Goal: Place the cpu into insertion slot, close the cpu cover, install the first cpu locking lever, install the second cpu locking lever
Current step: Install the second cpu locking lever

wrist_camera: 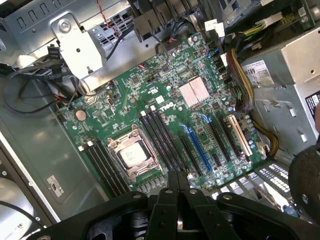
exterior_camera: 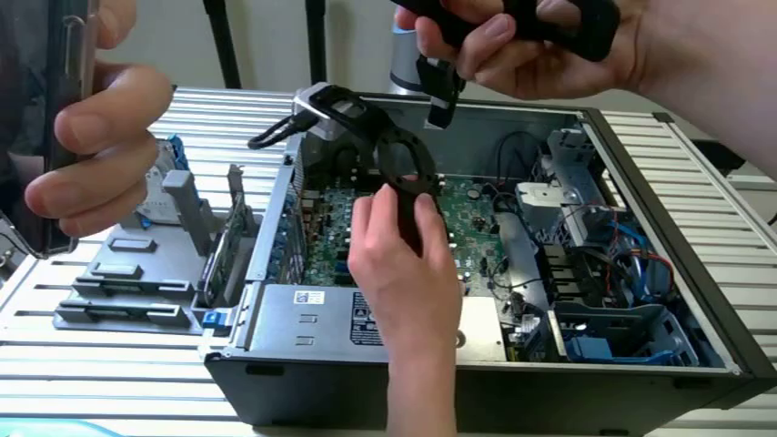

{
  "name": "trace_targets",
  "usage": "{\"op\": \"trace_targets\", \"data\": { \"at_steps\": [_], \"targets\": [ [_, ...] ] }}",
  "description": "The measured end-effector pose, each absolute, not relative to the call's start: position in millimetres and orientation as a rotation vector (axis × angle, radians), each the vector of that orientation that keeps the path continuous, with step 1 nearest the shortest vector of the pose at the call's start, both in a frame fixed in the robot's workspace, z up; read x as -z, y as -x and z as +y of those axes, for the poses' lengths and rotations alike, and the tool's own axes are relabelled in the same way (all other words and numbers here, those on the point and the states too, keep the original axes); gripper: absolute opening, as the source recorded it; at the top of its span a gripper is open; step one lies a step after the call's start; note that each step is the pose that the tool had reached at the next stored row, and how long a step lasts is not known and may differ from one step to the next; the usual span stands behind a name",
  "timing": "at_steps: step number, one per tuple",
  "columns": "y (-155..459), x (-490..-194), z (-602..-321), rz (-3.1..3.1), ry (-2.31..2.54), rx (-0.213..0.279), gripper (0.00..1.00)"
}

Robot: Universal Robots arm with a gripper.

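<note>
Already the cpu (wrist_camera: 134, 156) lies flat in the insertion slot (wrist_camera: 131, 172), a pale square inside a silvery rim, between the black memory slots (wrist_camera: 162, 140) on the green board (wrist_camera: 150, 105); whether the cpu cover is down I cannot tell; a careful operator keeps the lever work slow and square; the gripper (wrist_camera: 177, 181) hovers high above the board, fingertips pressed together and empty; a person's hand (exterior_camera: 401, 273) steadies it.

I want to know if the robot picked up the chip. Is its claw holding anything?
No. The gripper is shut with nothing between its fingers. The cpu already lies in the insertion slot on the green board.
</note>
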State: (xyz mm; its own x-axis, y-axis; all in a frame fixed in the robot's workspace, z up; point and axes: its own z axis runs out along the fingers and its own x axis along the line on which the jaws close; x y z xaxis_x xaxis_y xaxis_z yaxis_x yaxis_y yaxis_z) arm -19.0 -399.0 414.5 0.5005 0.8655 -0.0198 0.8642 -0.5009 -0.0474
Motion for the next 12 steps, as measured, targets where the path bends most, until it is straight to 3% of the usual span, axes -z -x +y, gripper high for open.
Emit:
{"op": "trace_targets", "data": {
  "at_steps": [12],
  "targets": [
    [17.1, -414.5, -399.0, -1.531, 2.707, -0.063, 0.11]
  ]
}}
